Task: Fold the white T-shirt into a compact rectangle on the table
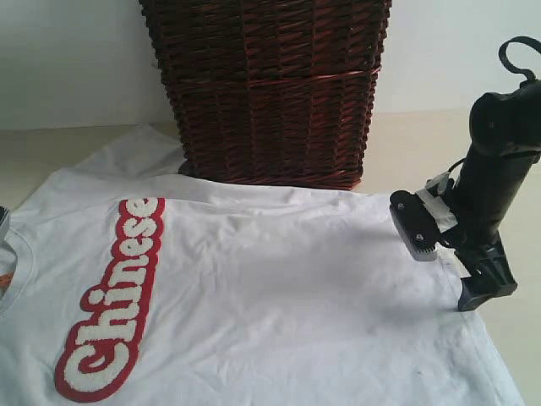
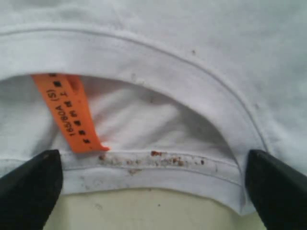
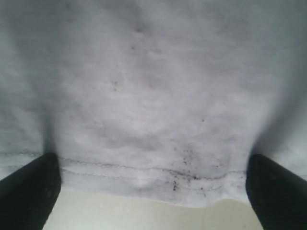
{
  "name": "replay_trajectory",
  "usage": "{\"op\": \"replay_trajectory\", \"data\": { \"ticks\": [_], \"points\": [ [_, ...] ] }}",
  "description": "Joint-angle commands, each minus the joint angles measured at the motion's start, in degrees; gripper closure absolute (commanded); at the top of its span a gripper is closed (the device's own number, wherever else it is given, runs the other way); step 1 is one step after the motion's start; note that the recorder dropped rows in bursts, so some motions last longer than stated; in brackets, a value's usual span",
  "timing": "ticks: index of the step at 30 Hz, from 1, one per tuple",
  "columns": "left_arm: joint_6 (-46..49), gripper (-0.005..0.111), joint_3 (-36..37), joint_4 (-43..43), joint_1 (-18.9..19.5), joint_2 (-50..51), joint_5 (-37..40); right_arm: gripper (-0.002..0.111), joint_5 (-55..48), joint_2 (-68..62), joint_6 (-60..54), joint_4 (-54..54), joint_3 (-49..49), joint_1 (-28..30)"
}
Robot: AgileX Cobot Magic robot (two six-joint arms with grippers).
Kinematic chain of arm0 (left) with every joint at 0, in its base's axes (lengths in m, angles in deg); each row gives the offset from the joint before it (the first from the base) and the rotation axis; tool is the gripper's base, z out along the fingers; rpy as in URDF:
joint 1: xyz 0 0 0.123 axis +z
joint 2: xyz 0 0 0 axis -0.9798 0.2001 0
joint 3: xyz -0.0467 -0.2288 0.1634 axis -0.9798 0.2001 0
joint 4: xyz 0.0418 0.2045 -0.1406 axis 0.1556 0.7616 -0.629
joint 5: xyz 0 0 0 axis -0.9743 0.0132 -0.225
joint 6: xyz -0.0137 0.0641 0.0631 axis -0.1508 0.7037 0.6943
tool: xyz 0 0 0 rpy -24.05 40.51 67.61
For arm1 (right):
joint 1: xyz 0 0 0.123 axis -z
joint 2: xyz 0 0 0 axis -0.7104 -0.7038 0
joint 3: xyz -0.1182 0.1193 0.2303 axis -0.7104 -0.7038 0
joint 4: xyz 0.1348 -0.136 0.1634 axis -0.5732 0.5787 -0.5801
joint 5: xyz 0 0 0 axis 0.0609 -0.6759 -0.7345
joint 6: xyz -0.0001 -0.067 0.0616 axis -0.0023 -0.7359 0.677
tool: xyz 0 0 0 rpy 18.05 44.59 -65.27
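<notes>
The white T-shirt (image 1: 270, 288) lies spread flat on the table (image 1: 414, 144), its red-outlined "Chinese" lettering (image 1: 114, 296) facing up. My left gripper (image 2: 152, 155) is open at the neck opening. Its dark fingers (image 2: 29, 187) stand wide apart on either side of the back collar (image 2: 158, 167), beside the orange neck tag (image 2: 72, 112). My right gripper (image 1: 478, 279) stands at the shirt's far right edge. In the right wrist view it (image 3: 152, 160) is open, and the stitched hem (image 3: 153, 175) lies flat between its fingers (image 3: 276, 189). Neither gripper holds any cloth.
A dark brown wicker basket (image 1: 270, 93) stands at the back, touching the shirt's rear edge. One sleeve (image 1: 135, 152) reaches back to the left of the basket. Bare beige table (image 3: 144, 215) shows just past the hem and past the collar (image 2: 144, 211).
</notes>
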Motion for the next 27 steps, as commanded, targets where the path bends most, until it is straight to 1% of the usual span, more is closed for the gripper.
{"op": "replay_trajectory", "data": {
  "ticks": [1,6,14,27],
  "points": [
    [-1.0,0.002,0.7,1.3,-0.1,0.8,-0.4,0.003,0.7,-0.8,4.1,3.4,0.1,0.2],
    [-1.0,0.002,0.7,1.3,-0.1,0.8,-0.4,0.003,-0.3,-0.8,4.1,4.0,0.1,0.2],
    [-1.0,0.002,0.7,1.3,-0.1,0.8,-0.4,0.003,-2.7,-2.0,1.0,1.8,0.1,0.2],
    [-1.0,0.002,0.7,1.3,-0.1,0.8,-0.4,0.003,-2.3,-2.9,1.0,1.9,0.1,0.2]
  ]
}}
